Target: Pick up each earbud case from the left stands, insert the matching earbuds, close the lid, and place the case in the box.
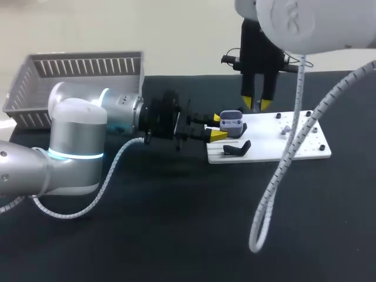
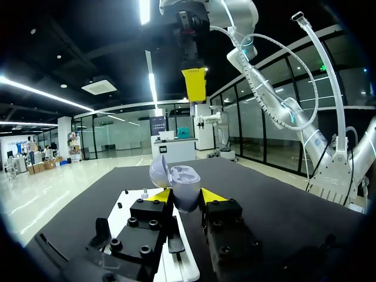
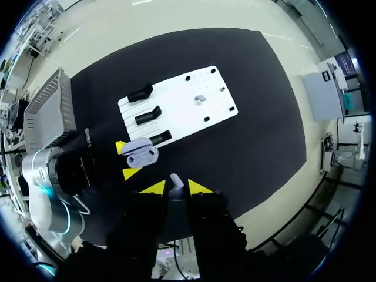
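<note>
You're at the insert step. Your left fingers point(image 1: 217, 127) are clamped on the case point(image 1: 231, 123) from both sides. The lid is flipped open and the case sits over the left end of the board point(image 1: 294, 150), around the middle of the frame. Your right fingers point(image 1: 257, 104) hang pointing down just behind it, upper middle, pinched on an earbud point(image 3: 176, 185). You see that bud best from the right wrist. Both sockets in the case look empty to me, so I'd say nothing's seated yet.

Next move as I read it: bring the right arm down and line the bud up with its matching socket, stem the right way round. I'd guess it's a snug fit. The left needs to hold the case level and steady or the bud could skate off the rim.

Head count:
- one case
- two earbuds: the one you're holding, plus a second earbud point(image 3: 200, 98) lying on the board well away from the stands
- three black stands point(image 3: 148, 113) in a row at the board's left end, all bare as far as I can tell
- one board
- one box point(image 1: 76, 76), upper left on the bench point(image 1: 176, 235), well apart from the action

Can't tell what's inside the box from here.
</note>
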Controlling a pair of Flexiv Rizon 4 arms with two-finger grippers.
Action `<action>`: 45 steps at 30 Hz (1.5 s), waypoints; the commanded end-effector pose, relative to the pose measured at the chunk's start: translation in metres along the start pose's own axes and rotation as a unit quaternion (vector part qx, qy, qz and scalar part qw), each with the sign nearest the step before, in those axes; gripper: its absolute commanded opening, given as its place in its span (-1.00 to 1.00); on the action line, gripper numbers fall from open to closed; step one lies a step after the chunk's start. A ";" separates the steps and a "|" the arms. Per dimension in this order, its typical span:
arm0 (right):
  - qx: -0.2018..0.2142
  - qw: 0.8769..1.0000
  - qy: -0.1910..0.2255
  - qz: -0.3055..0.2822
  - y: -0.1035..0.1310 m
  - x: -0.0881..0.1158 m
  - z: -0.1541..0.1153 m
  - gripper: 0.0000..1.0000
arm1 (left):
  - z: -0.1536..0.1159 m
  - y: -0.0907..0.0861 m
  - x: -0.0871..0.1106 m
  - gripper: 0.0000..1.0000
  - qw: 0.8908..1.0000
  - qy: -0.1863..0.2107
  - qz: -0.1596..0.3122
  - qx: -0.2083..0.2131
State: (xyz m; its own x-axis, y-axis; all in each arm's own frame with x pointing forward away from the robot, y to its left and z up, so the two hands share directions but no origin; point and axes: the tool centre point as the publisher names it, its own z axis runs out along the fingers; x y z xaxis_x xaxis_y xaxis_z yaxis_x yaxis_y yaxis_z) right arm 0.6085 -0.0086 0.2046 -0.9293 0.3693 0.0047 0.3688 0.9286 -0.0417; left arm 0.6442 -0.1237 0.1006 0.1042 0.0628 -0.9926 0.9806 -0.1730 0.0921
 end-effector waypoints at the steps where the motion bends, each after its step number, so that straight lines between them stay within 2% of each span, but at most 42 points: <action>1: 0.008 1.000 0.023 0.010 0.012 -0.007 -0.002 -1.00 | 0.000 -0.002 0.001 -1.00 1.000 -0.001 0.001 -0.003; 10: 0.015 0.998 0.052 0.022 0.023 -0.004 0.007 -1.00 | 0.000 -0.002 0.001 -1.00 1.000 -0.001 0.001 -0.003; 22: 0.011 0.999 0.049 0.013 0.028 0.000 0.017 -1.00 | 0.000 -0.002 0.001 -1.00 1.000 -0.001 0.001 -0.003; 45: 0.032 0.998 0.057 -0.001 0.036 -0.012 0.040 -1.00 | 0.000 -0.002 0.001 -1.00 1.000 -0.001 0.001 -0.003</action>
State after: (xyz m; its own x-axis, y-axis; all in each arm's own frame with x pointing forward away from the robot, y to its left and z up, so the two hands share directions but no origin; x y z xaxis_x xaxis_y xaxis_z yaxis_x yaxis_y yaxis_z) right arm 0.6284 0.0153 0.1641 -0.9212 0.3721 0.1140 0.3627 0.9270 -0.0953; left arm 0.6442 -0.1237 0.1007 0.1042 0.0627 -0.9926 0.9806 -0.1730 0.0921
